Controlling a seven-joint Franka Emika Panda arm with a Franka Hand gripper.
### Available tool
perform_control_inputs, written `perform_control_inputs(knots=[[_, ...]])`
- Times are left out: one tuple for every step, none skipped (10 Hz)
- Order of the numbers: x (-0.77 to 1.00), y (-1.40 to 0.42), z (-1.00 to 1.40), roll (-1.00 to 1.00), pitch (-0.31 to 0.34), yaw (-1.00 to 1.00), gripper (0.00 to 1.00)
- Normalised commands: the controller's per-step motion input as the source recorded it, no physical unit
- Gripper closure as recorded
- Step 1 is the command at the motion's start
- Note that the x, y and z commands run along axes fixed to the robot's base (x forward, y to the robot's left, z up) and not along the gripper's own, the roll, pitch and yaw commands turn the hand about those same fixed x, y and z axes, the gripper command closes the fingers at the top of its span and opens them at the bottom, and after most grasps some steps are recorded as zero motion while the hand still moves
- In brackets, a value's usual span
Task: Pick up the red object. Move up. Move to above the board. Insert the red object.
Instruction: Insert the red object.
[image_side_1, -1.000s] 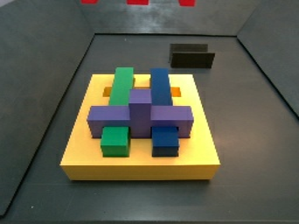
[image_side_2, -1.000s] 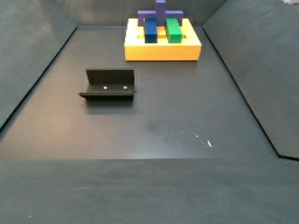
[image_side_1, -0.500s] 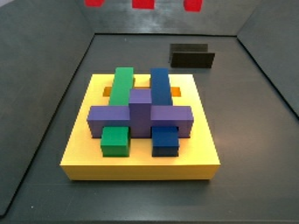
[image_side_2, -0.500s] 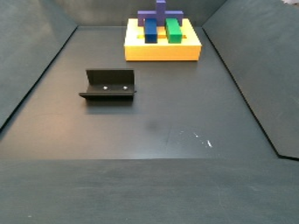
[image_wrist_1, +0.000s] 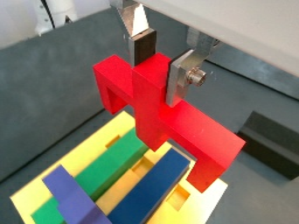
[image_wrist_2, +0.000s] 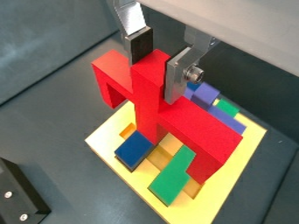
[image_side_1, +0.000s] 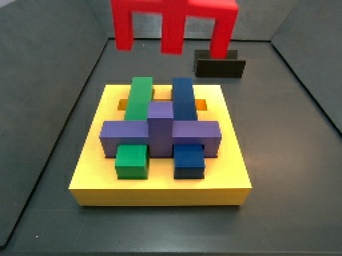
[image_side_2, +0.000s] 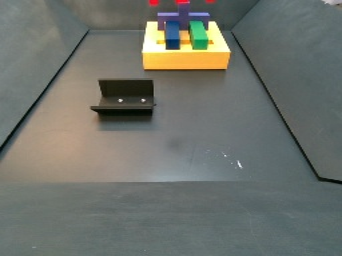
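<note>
The pincer (image_wrist_1: 160, 63) was clenched on the red object (image_wrist_1: 158, 105), silver fingers w/ dark pads (image_wrist_1: 145, 45) pressed on either side of its upright post, seen in both wrist views (image_wrist_2: 159, 61). The red object (image_side_1: 174, 22) hung in the air above the board (image_side_1: 94, 170), well clear of it, legs pointing down, over the board's far end nr the fixture (image_side_1: 221, 66). On the board sat a green block (image_side_1: 139, 98) and a blue block (image_side_1: 183, 100) side by side, w/ a purple block (image_side_1: 162, 130) lying across both. In a side view the fixture (image_side_2: 124, 97) stood on the tabletop (image_side_2: 187, 150) well apart from the board (image_side_2: 186, 58), and only a bit of the red object (image_side_2: 182, 2) showed, above the board.
</note>
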Motion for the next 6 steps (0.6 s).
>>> perform_control_inputs(knots=[[0.0, 0.0, -1.0, 0.08, 0.0, 0.0, 1.0], [0.0, -0.01, -0.87, 0.12, 0.0, 0.0, 1.0], [0.0, -0.05, -0.61, 0.06, 0.0, 0.0, 1.0], [-0.09, -0.01, -0.42, 0.0, -0.027, 0.0, 1.0], [-0.25, -0.02, -0.17, 0.0, -0.104, 0.0, 1.0], [-0.21, -0.02, -0.13, -0.05, -0.15, 0.0, 1.0]])
